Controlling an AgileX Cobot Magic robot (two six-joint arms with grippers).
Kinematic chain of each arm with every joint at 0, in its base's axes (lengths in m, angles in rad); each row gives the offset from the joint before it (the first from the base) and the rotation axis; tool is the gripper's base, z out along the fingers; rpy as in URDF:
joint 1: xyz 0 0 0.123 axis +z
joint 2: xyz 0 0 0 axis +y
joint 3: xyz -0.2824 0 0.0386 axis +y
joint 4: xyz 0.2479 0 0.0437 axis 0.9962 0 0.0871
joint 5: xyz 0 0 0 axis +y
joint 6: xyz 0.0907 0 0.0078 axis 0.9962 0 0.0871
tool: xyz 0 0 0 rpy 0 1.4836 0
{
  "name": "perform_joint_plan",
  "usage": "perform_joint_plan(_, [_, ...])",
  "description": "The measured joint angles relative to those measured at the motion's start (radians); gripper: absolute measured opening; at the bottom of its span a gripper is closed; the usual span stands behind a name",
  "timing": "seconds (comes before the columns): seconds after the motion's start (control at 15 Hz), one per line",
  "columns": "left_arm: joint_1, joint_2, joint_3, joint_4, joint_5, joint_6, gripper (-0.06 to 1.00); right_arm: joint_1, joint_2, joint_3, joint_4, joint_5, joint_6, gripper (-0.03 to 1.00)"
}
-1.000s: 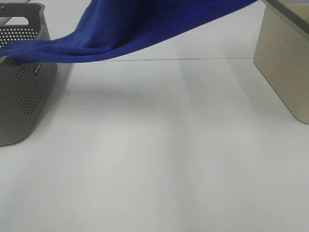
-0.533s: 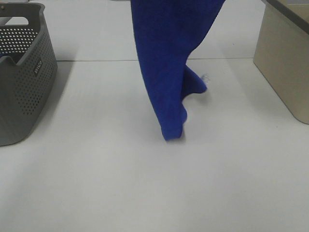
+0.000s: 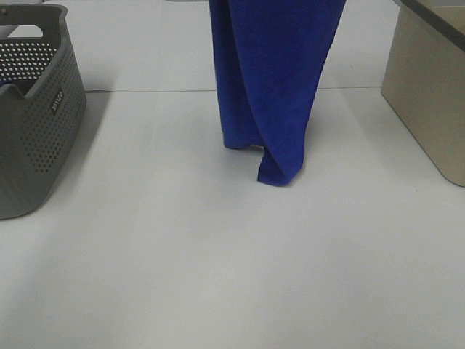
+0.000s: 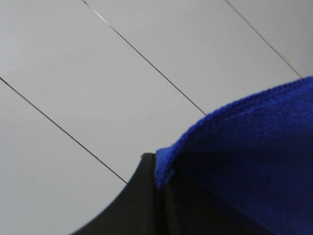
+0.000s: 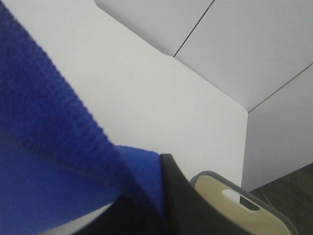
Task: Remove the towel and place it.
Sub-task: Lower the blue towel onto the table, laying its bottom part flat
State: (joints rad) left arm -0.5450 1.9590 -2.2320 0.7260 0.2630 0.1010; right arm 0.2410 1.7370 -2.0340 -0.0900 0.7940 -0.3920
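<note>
Towel (image 3: 276, 87): royal-blue, plush, evenly coloured, no pattern seen. It hangs upright in the air over the middle of the table (image 3: 218, 269), its top edge out of the high view. The cloth falls in long vertical folds, broad at the top and narrowing downward. One fold ends higher on the left; the longest ends in a squared-off corner lower and to the right. That corner sits at or just over the table surface; contact cannot be told. No part of the towel touches either container.

Basket (image 3: 36, 138): grey, perforated walls, handle slot at the rim, small black label (image 3: 57, 102) on the near corner, lettering too small to read. It stands at the left edge of the table, well apart from the towel.

Bin (image 3: 429, 94): beige with a grey rim, at the right edge of the table, also well apart from the towel.

Left gripper (image 4: 146, 200): a dark body shows, with the towel's hemmed edge lying right against it. The knit texture is clear close up. Jaws are clamped on the towel.

Right gripper (image 5: 161, 205): dark body, towel draped over it, the bin below. Jaws are clamped on the towel here too.
</note>
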Motion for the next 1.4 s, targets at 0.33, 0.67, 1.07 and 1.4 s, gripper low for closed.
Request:
perform_joint_plan(0.33, [0.033,0.015,0.0,0.099,-0.022,-0.042,0.0,0.0,0.003,0.0,0.0,-0.129,-0.007,0.02])
perform_joint_plan(0.67, [0.108,0.028,0.0,0.121,-0.123,-0.107,0.0,0.0,0.037,-0.001,0.003,-0.294,-0.018,0.02])
perform_joint_plan(1.07, [0.235,0.136,-0.015,0.12,-0.444,-0.153,0.0,0.001,0.181,-0.006,0.008,-0.675,-0.018,0.02])
perform_joint_plan(1.4, [0.254,0.292,-0.257,0.087,-0.446,-0.057,0.0,0.001,0.242,-0.094,0.008,-0.753,-0.019,0.02])
